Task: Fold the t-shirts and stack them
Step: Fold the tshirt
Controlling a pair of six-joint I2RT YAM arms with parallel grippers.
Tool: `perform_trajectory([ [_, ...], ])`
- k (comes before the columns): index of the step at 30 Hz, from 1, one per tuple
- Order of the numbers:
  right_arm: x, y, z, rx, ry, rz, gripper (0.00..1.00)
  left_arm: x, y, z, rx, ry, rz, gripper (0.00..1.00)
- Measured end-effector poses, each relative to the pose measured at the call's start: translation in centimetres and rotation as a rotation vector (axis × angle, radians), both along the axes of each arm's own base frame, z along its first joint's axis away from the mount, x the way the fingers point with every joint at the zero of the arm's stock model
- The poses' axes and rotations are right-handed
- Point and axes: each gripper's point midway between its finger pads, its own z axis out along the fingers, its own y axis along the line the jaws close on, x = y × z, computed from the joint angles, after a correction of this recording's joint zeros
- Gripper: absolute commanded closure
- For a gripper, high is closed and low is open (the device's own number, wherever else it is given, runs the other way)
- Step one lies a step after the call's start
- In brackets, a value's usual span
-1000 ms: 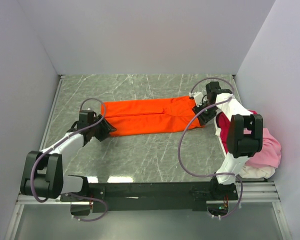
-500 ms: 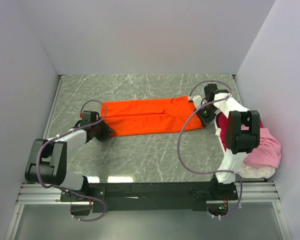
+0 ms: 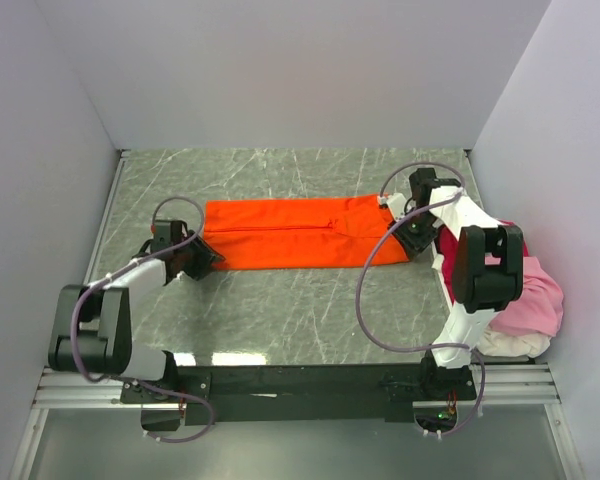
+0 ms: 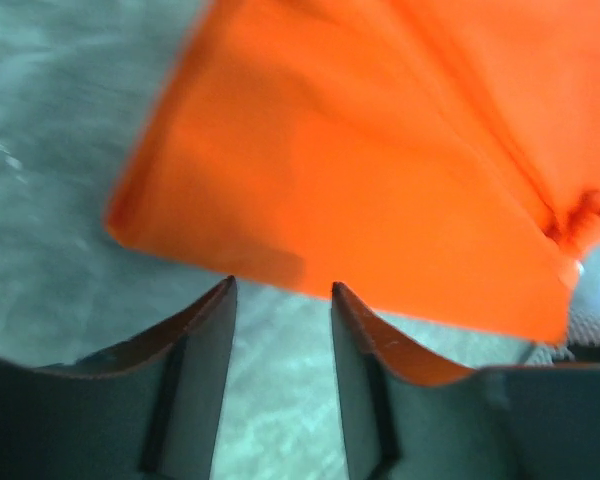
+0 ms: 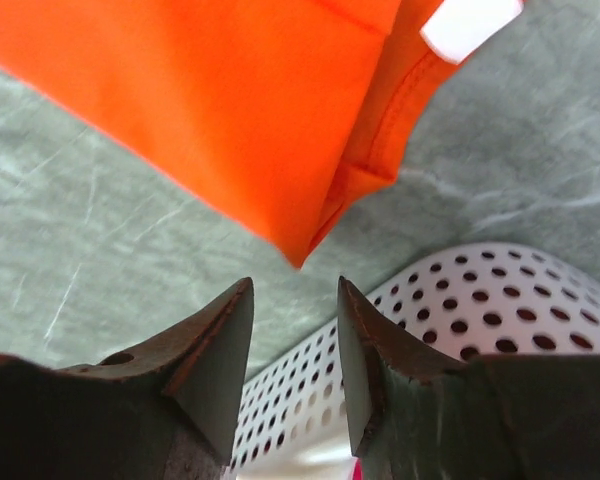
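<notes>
The bright orange t-shirt (image 3: 300, 232) lies folded into a long flat band across the middle of the table. My left gripper (image 3: 202, 256) is at its left near corner, open and empty, the fabric edge (image 4: 380, 180) just beyond the tips. My right gripper (image 3: 408, 240) is at the shirt's right near corner (image 5: 280, 120), open and empty, the corner tip just beyond the jaws. Magenta-red (image 3: 446, 255), light pink (image 3: 540, 300) and white (image 3: 510, 345) shirts lie heaped at the right.
A white perforated basket (image 5: 480, 320) sits under the right gripper, holding the heap at the table's right edge. White walls close in the marbled grey table (image 3: 280, 310) on the left, back and right. The arm bases stand on the black rail at the near edge.
My left gripper has moved slightly left and back along the shirt's left near corner. My right gripper has shifted slightly at the right corner. The shirt lies a little flatter.
</notes>
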Motion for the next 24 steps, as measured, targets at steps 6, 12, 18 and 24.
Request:
perform_trajectory([
  [6,1.0,2.8,2.3,0.074,-0.034,0.069,0.53,0.6,-0.3,8.1,0.046,-0.247,-0.108,0.29],
  [12,1.0,12.0,4.5,0.204,-0.107,0.334,0.53,3.2,1.7,19.2,0.251,-0.531,-0.15,0.14],
  [18,-1.7,24.5,5.0,0.248,-0.237,0.713,0.5,2.0,5.7,22.5,0.501,-0.566,-0.095,0.13],
  [24,-4.5,36.7,5.1,0.188,-0.428,0.968,0.48,-2.7,8.8,23.2,0.644,-0.647,0.019,0.1],
])
